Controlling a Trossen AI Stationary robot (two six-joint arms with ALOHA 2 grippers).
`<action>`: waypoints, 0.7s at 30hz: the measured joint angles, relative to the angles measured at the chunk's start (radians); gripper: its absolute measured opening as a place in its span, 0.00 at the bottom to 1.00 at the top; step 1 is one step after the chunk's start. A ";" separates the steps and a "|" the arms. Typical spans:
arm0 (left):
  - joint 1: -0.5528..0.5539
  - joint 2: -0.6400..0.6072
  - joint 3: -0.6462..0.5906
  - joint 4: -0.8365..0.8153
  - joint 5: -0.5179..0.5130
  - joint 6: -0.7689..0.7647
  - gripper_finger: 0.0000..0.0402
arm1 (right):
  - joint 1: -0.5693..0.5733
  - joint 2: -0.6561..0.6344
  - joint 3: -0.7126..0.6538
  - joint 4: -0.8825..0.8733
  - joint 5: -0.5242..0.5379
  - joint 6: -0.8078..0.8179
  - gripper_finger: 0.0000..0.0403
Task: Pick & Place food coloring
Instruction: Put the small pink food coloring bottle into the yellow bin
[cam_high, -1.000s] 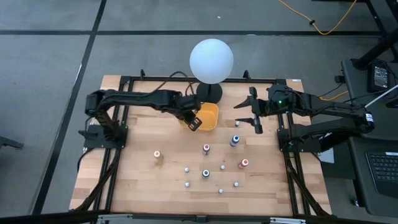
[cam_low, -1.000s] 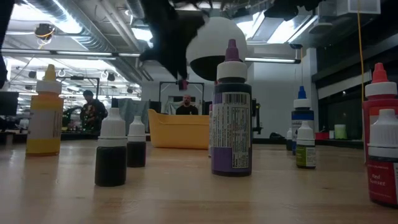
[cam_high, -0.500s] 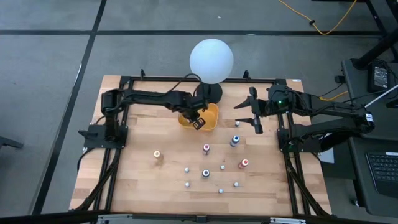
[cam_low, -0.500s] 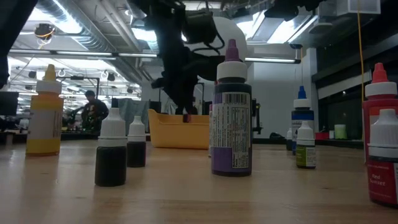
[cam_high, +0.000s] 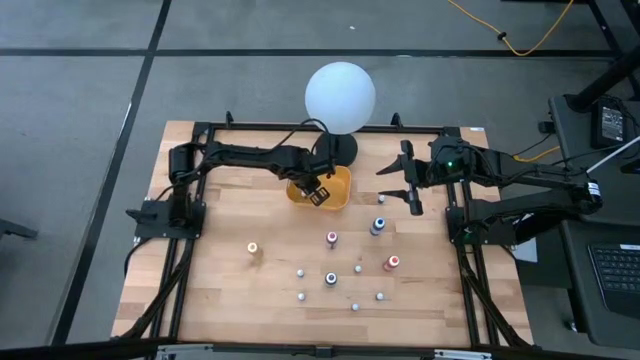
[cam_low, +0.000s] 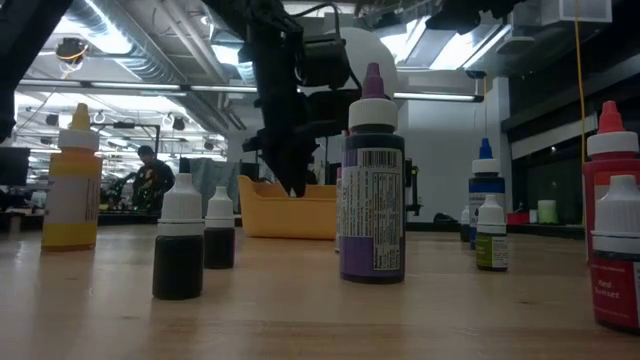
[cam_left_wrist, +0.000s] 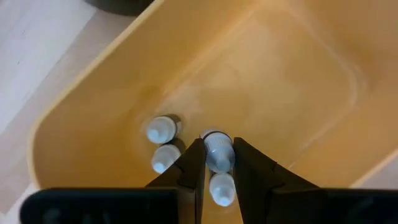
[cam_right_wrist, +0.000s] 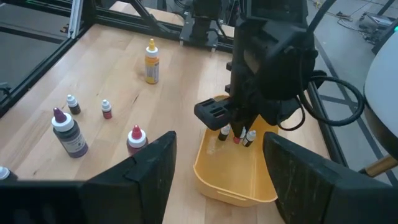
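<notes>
My left gripper (cam_high: 318, 191) reaches down into the yellow-orange tray (cam_high: 344, 178), which sits at the table's far middle, and is shut on a tiny white-capped food coloring bottle (cam_left_wrist: 217, 149). Three more small bottles (cam_left_wrist: 163, 130) stand upright on the tray floor beside it. Several other food coloring bottles stand on the wood nearer the front, among them a yellow one (cam_high: 253, 247), a pink-topped one (cam_high: 332, 239), a blue one (cam_high: 378, 226) and a red one (cam_high: 393, 262). My right gripper (cam_high: 401, 187) hangs open above the table's far right, holding nothing. My left gripper pinches the small bottle just below its white cap (cam_left_wrist: 217, 142) between its two fingers (cam_left_wrist: 194, 163), coming from above and pointing steeply down. The bottle stays upright inside the tray. Whether its base rests on the tray floor I cannot tell.
A big white globe (cam_high: 340, 97) on a black base stands right behind the tray. Black frame rails run along the table's left and right sides. Bare wood lies between the tray and the standing bottles. People show in the room beyond the table in the low view.
My left gripper has sunk from above the tray's rim down into the tray, shifting slightly toward the table's far right, still shut on the small bottle, which went down with it.
</notes>
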 joint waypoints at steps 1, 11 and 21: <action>0.001 0.001 0.000 -0.005 -0.002 0.000 0.14 | 0.000 0.000 0.000 -0.002 0.000 0.000 0.60; 0.004 0.002 -0.068 0.018 0.003 -0.012 0.14 | 0.000 0.000 0.000 -0.033 0.000 0.000 0.60; -0.008 0.002 -0.092 0.068 -0.002 -0.022 0.14 | 0.000 0.000 0.000 -0.033 0.000 0.000 0.60</action>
